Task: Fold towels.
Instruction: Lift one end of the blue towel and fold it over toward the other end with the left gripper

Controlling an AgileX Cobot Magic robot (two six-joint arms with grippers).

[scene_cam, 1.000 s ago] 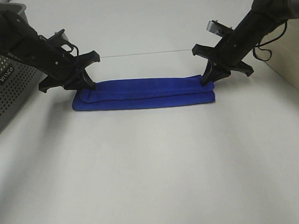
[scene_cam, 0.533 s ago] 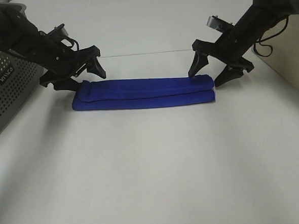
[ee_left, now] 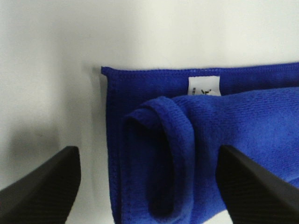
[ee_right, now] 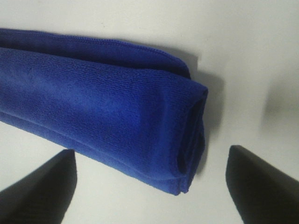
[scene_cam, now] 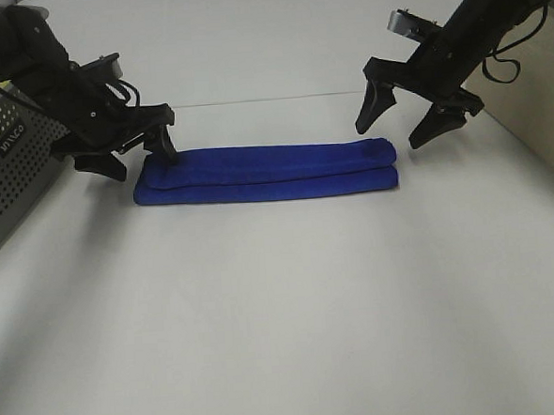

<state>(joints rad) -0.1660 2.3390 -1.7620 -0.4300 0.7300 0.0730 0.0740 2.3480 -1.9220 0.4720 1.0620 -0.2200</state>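
solid blue towel (scene_cam: 265, 171), white tag (ee_left: 203, 86)

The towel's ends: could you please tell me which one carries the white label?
The towel end by the left gripper: a white label sits on its bottom layer. The end by the right gripper shows only plain blue folds.

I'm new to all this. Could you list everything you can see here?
towel: one, blue, folded into a long strip, mid-table
label: one, white, on the towel's end under the left gripper
table: one, white, under everything
basket: one, grey, perforated, far left
panel: one, beige, right edge
left gripper: one, black, open, at the towel's left end
right gripper: one, black, open, above the towel's right end
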